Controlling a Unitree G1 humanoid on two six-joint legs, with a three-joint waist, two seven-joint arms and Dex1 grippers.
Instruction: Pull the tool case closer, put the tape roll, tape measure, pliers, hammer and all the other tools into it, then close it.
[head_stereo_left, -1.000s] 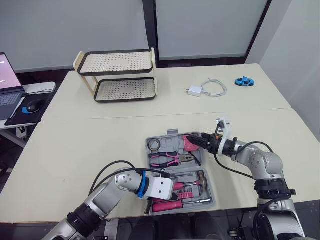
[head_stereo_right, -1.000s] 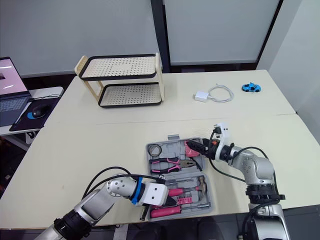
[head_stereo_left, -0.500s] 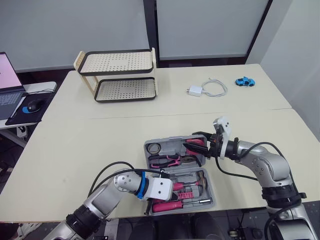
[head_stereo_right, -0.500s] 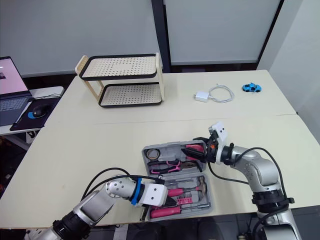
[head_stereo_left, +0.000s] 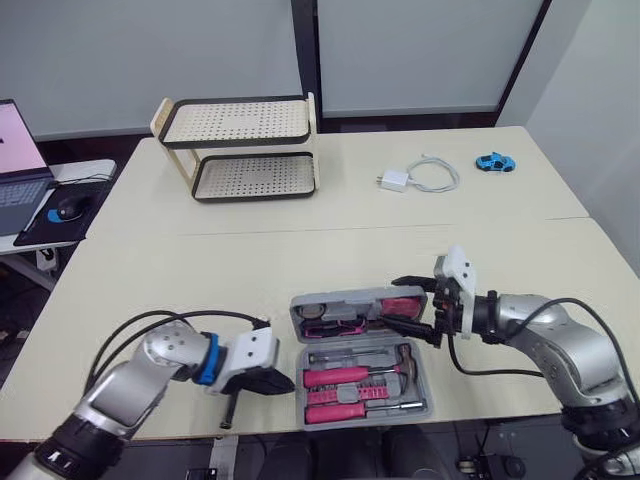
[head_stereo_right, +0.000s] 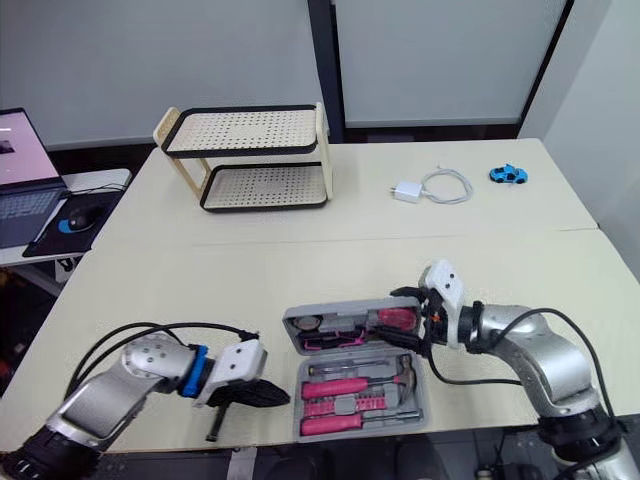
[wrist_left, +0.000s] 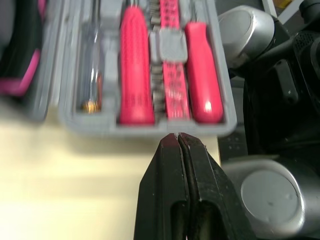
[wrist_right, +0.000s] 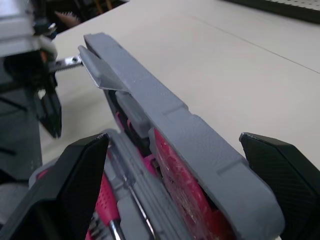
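Observation:
The grey tool case lies near the table's front edge. Its lower tray holds pink-handled tools and a hammer. The lid stands half raised, with a tape roll and pliers seated inside it. My right gripper is open at the lid's right end, one finger on each side of the lid. Just left of the case sits my left gripper, shut and holding nothing. In the left wrist view it points at the tray's edge.
A two-tier perforated rack stands at the back left. A white charger with cable and a blue toy car lie at the back right. A laptop and a mouse sit on a side desk at the left.
The lid has swung up from flat to half raised with my right gripper at its end. My left gripper has drawn back leftward out of the tray onto the table.

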